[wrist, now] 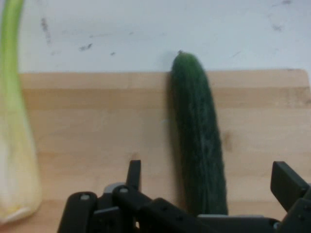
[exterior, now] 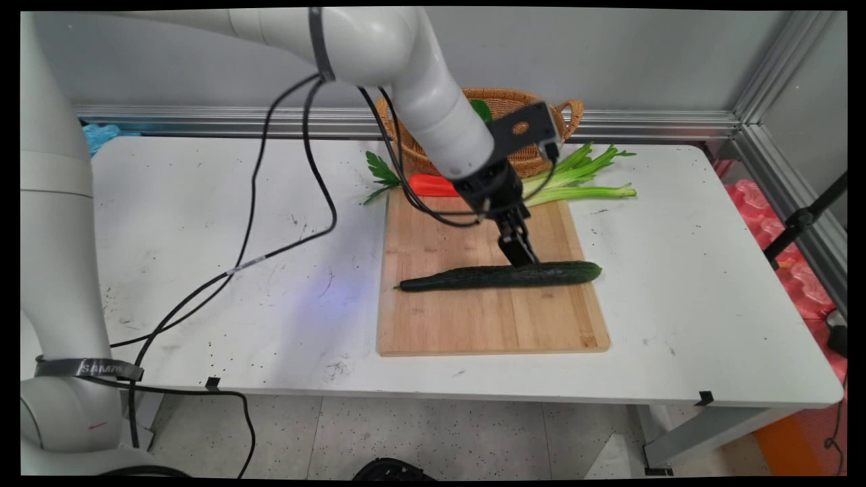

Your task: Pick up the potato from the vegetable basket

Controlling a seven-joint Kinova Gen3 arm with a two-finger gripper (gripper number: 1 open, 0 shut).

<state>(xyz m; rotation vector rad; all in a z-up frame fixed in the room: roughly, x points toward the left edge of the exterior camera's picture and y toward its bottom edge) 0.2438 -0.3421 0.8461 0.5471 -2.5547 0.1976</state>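
Main view. The white table [exterior: 203, 203] carries a wooden cutting board [exterior: 494, 325] lying right of centre. A dark green cucumber [exterior: 500, 276] lies flat across the middle of the board, running left to right, its thin end pointing left. The arm reaches down from the upper left, and the gripper [exterior: 521, 260] stands at the cucumber's far side, right of its middle, with its tip against or just above the skin; contact cannot be confirmed from here. At the board's far edge lie celery stalks [exterior: 582, 182] on the right, a red vegetable [exterior: 433, 184] partly hidden by the arm, and a leafy green sprig [exterior: 380, 172] on the left. A wicker basket [exterior: 507, 95] stands at the far edge of the table behind the arm, with something green inside it. The cucumber rests whole on the board, not lifted.

Hand view. The gripper [wrist: 209, 170] is spread wide. The cucumber [wrist: 199, 136] runs between the two fingers [wrist: 133, 170], and bare board shows between the one finger and the skin, so nothing is gripped. The cucumber lies on the cutting board [wrist: 97, 121], its end overhanging the board's edge towards the table [wrist: 146, 29]. A pale celery stalk [wrist: 14, 145] lies along the picture's left side, well apart from the cucumber
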